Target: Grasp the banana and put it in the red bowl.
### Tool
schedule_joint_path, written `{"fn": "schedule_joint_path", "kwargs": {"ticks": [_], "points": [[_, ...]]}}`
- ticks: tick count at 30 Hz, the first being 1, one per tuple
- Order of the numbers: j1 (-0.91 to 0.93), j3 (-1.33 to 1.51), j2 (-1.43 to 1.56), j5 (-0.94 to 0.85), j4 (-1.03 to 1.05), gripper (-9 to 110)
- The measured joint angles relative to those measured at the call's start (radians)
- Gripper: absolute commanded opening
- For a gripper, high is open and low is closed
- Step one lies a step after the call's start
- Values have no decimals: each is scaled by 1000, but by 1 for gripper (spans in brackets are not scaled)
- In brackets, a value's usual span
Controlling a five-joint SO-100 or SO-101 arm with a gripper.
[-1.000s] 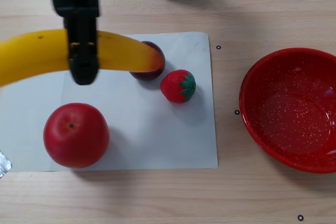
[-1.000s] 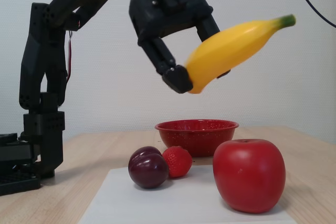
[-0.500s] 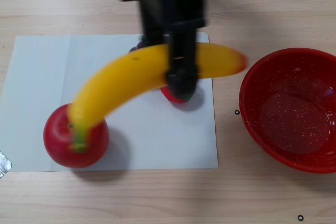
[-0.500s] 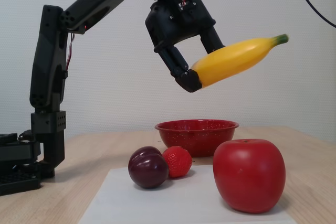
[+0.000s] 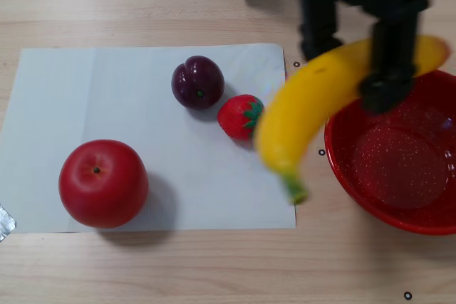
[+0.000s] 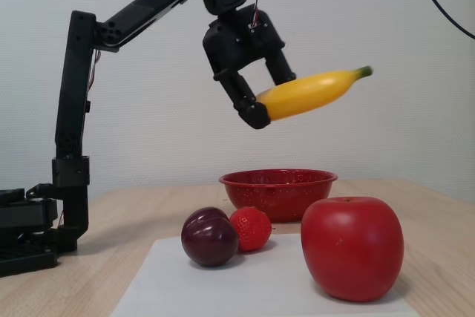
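Note:
The yellow banana [image 5: 313,105] hangs in the air in my black gripper [image 5: 388,80], blurred, its green stem end low at the left over the sheet's edge. In the fixed view the banana [image 6: 312,93] sits high above the table, green stem to the right, with my gripper [image 6: 263,102] shut on its left end. The red bowl [image 5: 399,169] with white speckles stands at the right on the table; in the fixed view the bowl [image 6: 278,191] is well below the banana.
A white sheet [image 5: 107,97] lies on the wooden table. On it are a red apple [image 5: 103,183], a dark purple plum [image 5: 197,82] and a strawberry [image 5: 239,116]. The arm's base [image 6: 30,235] stands at the left in the fixed view.

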Motion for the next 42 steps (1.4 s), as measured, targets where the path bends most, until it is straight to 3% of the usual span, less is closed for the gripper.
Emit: {"fn": "schedule_joint_path", "kwargs": {"ticks": [10, 18, 31, 36, 40, 42], "points": [[167, 0, 0, -89, 0, 0], [216, 31, 0, -110, -26, 11], [247, 46, -104, -160, -98, 4], [249, 46, -193, -173, -115, 11], [256, 46, -245, -173, -124, 30], [258, 46, -252, -173, -124, 32]]}}
